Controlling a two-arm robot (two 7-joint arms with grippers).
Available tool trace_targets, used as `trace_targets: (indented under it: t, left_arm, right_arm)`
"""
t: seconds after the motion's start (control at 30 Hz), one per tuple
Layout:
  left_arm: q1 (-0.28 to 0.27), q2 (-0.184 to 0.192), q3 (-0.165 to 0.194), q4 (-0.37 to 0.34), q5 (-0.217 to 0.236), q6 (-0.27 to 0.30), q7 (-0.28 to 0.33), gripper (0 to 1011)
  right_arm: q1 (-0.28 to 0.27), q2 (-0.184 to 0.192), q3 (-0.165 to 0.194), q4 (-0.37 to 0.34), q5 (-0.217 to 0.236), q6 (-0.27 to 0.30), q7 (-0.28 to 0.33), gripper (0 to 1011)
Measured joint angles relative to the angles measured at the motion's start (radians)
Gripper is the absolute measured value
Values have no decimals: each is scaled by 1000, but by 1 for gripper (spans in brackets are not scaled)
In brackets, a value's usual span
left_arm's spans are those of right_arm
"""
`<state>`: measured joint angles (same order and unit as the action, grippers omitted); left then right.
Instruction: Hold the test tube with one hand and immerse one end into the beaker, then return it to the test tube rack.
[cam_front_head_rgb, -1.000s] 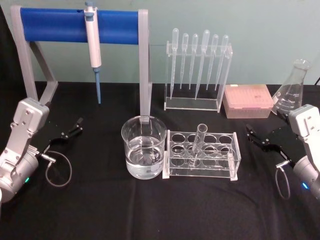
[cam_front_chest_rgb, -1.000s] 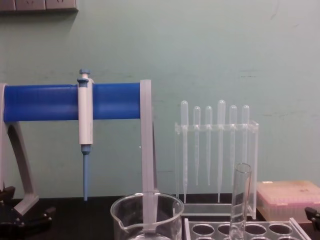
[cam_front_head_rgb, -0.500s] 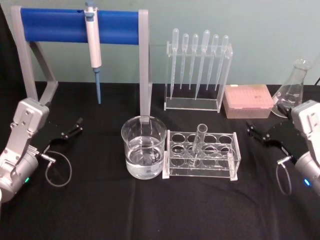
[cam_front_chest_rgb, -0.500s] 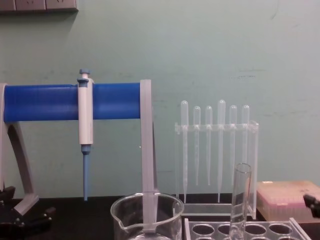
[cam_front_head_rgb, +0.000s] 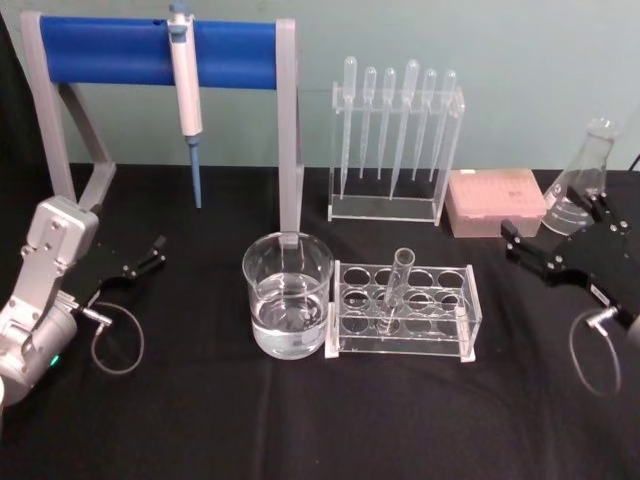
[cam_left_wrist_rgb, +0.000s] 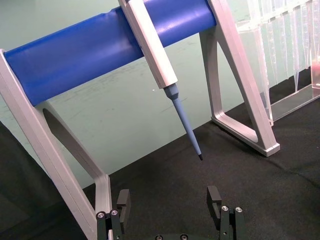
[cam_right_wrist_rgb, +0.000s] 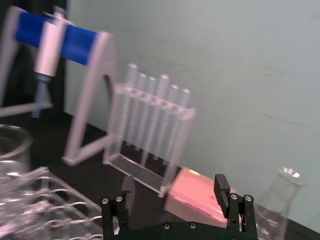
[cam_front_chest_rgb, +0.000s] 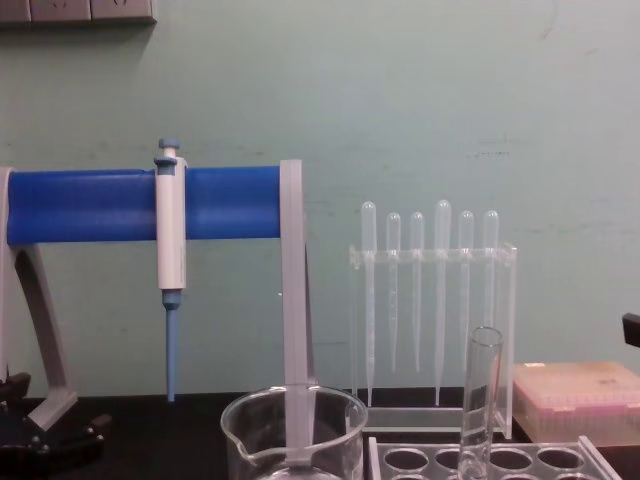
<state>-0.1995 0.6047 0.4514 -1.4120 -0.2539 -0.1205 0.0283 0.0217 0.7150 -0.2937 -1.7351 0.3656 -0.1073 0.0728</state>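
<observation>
Hands first: our left hand (cam_front_head_rgb: 142, 257) sits low over the table (cam_front_head_rgb: 300, 420) at the far left, fingers spread wide and holding nothing, well apart from the glassware. Next comes the beaker (cam_front_head_rgb: 288, 295), partly filled with clear liquid, just beside the left end of the test tube rack (cam_front_head_rgb: 400, 346). The test tube (cam_front_head_rgb: 393, 290) stands in a middle hole of that rack — nearly upright, leaning a little, open rim up, apparently empty. The other holes hold nothing. Our right hand (cam_right_wrist_rgb: 174, 185) hovers raised at the far right, likewise spread wide with nothing in it. We judge it the nearer hand: the tube lies to its left, and a sideways pinch across the upper shaft looks right — nothing is lifted yet.
</observation>
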Motion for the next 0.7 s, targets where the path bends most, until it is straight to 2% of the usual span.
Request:
trace_targets:
  t: [0.2,0.4,0.53,0.7]
  left_arm:
    - [0,0,0,0,0,0,0,1000]
    - [0,0,0,0,0,0,0,1000]
    - [0,0,0,0,0,0,0,1000]
    - [0,0,0,0,0,0,0,1000]
  right_arm:
    - [-69,51,33,-69,53,-16,93,1004]
    - [-125,79,46,-111,77,-22,161,1004]
    - [-142,84,41,-124,78,-21,187,1004]
    - [-140,64,8,-132,62,-16,227,1004]
